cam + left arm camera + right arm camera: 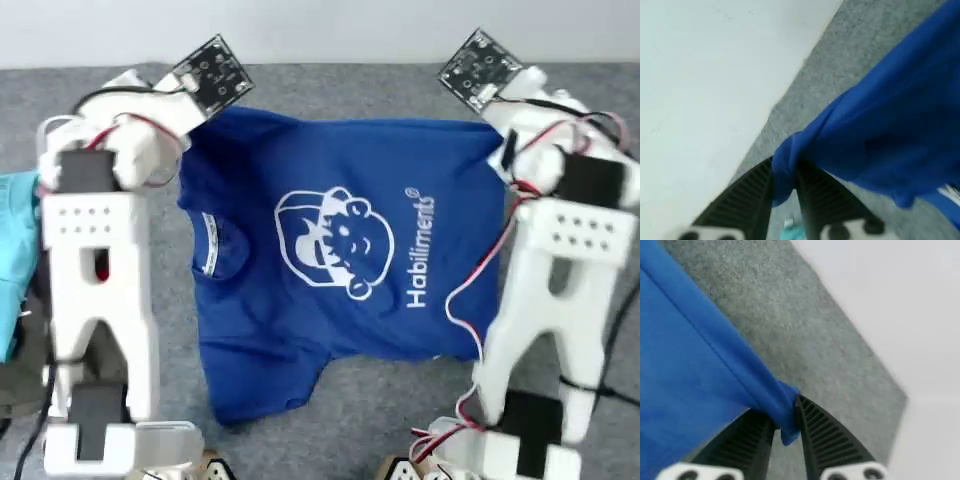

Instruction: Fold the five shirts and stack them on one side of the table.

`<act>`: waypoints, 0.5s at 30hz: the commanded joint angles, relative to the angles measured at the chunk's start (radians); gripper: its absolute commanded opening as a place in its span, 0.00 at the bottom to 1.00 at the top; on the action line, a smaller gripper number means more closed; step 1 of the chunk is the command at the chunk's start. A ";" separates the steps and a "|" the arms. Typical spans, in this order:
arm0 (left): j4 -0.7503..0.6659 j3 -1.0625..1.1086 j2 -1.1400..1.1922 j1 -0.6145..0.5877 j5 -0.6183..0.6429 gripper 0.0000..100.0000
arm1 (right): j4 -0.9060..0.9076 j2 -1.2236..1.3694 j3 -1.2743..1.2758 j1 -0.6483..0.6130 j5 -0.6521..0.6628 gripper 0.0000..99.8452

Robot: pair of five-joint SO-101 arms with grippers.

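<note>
A big blue shirt [340,250] is held up by its far side, spread out over the middle of the grey mat [380,420], front side up. It has a white drawing of a round smiling face on it, and white letters next to the face. The neck hole has a white tag inside and points to the mat's left side. One short sleeve sticks out toward the near edge of the mat. The shirt looks mostly flat, with some soft wrinkles. At the far edge of the mat, the left gripper [785,185] is pinched tight on one corner of the shirt, and the blue cloth is bunched up between its black fingers [747,200]. The right gripper [785,425] is pinched tight on the other far corner the same way. A light blue cloth [12,240] sits at the left edge of the mat.
</note>
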 commanded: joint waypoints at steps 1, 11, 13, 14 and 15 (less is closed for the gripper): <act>-0.221 0.002 0.127 0.002 -0.006 0.02 | -0.245 0.070 0.061 -0.001 0.009 0.01; -0.400 -0.222 0.465 0.035 -0.006 0.02 | -0.849 0.372 0.083 -0.002 0.011 0.01; -0.399 -0.283 0.502 0.041 -0.006 0.02 | -0.946 0.420 0.083 -0.018 0.012 0.01; -0.399 -0.311 0.517 0.041 -0.006 0.02 | -0.983 0.438 0.083 -0.027 0.014 0.01; -0.399 -0.337 0.532 0.043 -0.006 0.02 | -1.015 0.456 0.083 -0.035 0.032 0.01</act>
